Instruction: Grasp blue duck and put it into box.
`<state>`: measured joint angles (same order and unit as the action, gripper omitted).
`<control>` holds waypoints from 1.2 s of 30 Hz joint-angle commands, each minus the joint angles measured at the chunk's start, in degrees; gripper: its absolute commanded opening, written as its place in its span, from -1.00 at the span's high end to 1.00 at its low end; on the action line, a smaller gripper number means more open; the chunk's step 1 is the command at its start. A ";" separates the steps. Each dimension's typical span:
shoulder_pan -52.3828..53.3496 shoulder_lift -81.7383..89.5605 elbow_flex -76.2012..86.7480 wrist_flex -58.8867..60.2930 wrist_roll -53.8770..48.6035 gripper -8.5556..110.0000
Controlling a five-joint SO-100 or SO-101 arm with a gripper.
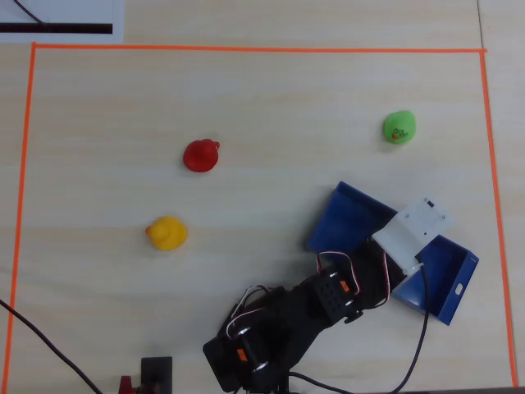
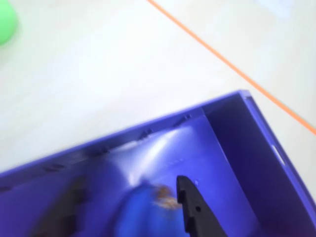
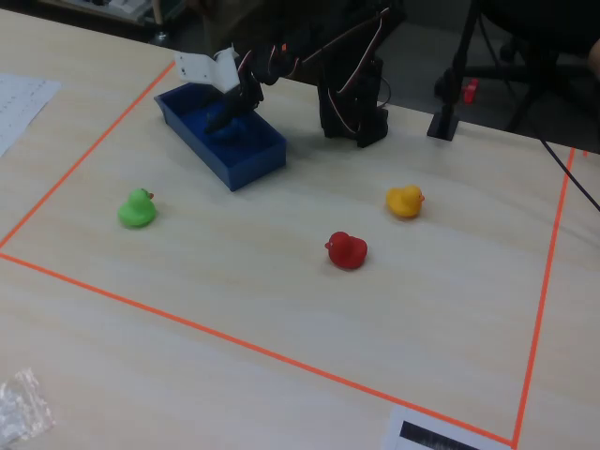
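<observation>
The blue duck (image 2: 143, 210) lies blurred on the floor of the box (image 2: 232, 148), between my two fingers, in the wrist view. My gripper (image 2: 131, 183) is open: the right finger (image 2: 193, 210) is sharp and stands beside the duck, and the left finger (image 2: 69, 207) is blurred and apart from it. In the overhead view the white wrist mount (image 1: 414, 230) covers the duck and the jaws above the box (image 1: 349, 217). In the fixed view the gripper (image 3: 225, 117) reaches down into the box (image 3: 253, 169).
A green duck (image 1: 399, 126), a red duck (image 1: 201, 155) and a yellow duck (image 1: 166, 233) stand on the table outside the box. Orange tape (image 1: 246, 48) frames the work area. The arm's base (image 1: 246, 349) and cables lie at the near edge.
</observation>
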<state>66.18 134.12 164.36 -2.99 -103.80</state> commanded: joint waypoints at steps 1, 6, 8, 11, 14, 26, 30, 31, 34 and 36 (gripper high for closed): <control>-1.49 0.09 -4.83 -3.43 5.27 0.22; -10.46 3.96 -22.50 13.01 21.45 0.70; -16.17 6.94 -28.39 21.62 24.35 0.78; -25.22 11.43 -32.17 29.00 26.46 0.82; -35.51 18.46 -29.88 30.50 28.56 0.85; -64.16 41.84 -13.10 50.19 41.66 0.85; -65.57 48.87 0.26 52.03 41.31 0.85; -66.09 50.80 3.08 52.91 41.31 0.85; -68.12 55.46 8.70 58.62 41.31 0.85; -68.73 55.63 11.16 62.05 40.43 0.85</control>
<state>-1.32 188.17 172.00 54.23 -62.58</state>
